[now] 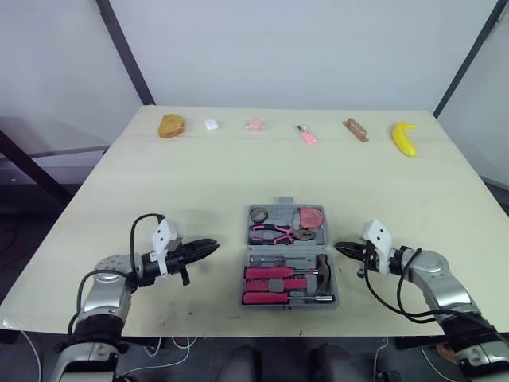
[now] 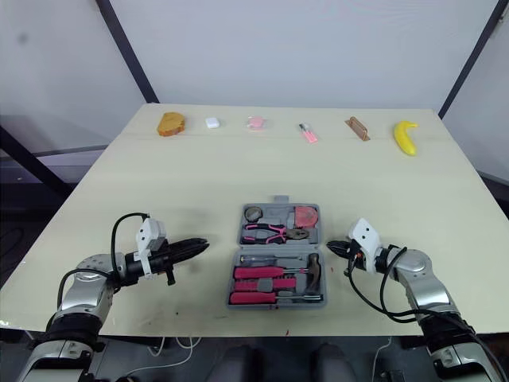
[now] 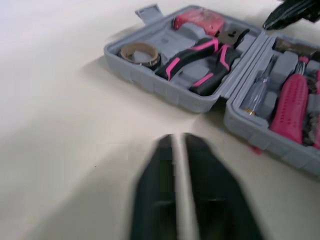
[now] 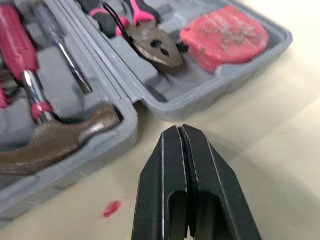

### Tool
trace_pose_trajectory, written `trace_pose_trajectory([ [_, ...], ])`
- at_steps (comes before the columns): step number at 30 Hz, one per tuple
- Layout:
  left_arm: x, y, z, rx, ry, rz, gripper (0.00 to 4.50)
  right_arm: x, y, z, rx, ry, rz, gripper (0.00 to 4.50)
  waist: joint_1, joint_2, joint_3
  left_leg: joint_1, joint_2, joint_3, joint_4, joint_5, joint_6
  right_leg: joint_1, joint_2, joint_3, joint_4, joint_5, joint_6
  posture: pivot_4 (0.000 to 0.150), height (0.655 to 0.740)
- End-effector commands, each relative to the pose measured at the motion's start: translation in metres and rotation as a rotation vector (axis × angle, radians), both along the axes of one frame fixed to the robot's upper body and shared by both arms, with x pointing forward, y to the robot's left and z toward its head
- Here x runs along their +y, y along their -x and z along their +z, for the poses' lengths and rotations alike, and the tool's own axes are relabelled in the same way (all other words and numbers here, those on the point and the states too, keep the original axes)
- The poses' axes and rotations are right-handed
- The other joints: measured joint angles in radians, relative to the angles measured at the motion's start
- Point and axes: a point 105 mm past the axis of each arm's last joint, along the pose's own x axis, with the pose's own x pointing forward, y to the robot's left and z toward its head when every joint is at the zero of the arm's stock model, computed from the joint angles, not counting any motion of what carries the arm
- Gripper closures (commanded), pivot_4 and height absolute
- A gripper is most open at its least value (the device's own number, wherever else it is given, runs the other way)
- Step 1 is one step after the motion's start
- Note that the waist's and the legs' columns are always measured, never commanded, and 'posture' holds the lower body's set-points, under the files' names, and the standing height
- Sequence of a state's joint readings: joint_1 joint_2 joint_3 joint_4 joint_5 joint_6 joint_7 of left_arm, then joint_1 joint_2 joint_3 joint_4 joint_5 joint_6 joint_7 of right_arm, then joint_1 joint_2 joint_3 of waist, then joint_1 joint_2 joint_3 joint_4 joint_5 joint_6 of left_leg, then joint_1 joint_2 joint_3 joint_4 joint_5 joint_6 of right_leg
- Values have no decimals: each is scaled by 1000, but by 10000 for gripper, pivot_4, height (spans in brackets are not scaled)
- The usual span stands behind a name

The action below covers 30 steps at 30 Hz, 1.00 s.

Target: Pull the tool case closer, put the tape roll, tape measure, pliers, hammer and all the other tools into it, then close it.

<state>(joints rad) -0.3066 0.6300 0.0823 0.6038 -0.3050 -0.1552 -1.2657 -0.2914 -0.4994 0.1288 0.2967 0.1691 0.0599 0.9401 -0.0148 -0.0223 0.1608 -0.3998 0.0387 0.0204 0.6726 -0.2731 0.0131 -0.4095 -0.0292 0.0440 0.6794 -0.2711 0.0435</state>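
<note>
Squarely at lower centre of the frame, the grey tool case (image 1: 278, 213) lies open on the table (image 1: 238, 167), long axis running top to bottom, pink-handled tools (image 1: 274, 273) bedded crosswise. Left gripper (image 1: 211, 247) and right gripper (image 1: 340, 247) flank it, both pinched closed, empty.

The left gripper (image 3: 179, 140) is showing blurred in its wrist view, with the case (image 3: 165, 87) running off the edge. The hammer (image 4: 60, 137) is being cropped in the right wrist view; a far pink thing (image 1: 254, 124) is looking unidentifiably small.
</note>
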Motion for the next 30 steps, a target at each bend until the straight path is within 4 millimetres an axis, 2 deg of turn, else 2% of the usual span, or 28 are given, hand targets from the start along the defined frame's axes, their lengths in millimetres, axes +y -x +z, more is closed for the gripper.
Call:
trace_pose_trajectory([
  [1, -7, -5, -6, -9, -14, -27, 44491, 6, 0, 3, -31, 6, 40, 45000, 1, 0, 0, 0, 0, 0, 0, 0, 0, 0, 0, 0, 0, 0, 0, 1500, 7400],
  [11, -30, -16, -11, -4, -3, -101, 44491, 17, 0, 0, -41, 6, 62, 45000, -2, 0, 0, 0, 0, 0, 1, 0, 0, 0, 0, 0, 1, 0, 0, 1500, 7400],
  [19, -30, -16, -12, 5, -1, -113, 44491, 18, 0, 0, -46, -1, 56, 45000, -1, 0, 0, 0, 0, 0, 1, 0, 0, 0, 0, 0, 1, 0, 0, 1500, 7400],
  [30, -53, -12, -24, 50, -10, -220, 44491, 27, -3, 0, -54, -2, 74, 45000, -3, 0, 0, 0, 0, 0, 1, 0, 0, 0, 0, 0, 1, 0, 0, 1500, 7400],
])
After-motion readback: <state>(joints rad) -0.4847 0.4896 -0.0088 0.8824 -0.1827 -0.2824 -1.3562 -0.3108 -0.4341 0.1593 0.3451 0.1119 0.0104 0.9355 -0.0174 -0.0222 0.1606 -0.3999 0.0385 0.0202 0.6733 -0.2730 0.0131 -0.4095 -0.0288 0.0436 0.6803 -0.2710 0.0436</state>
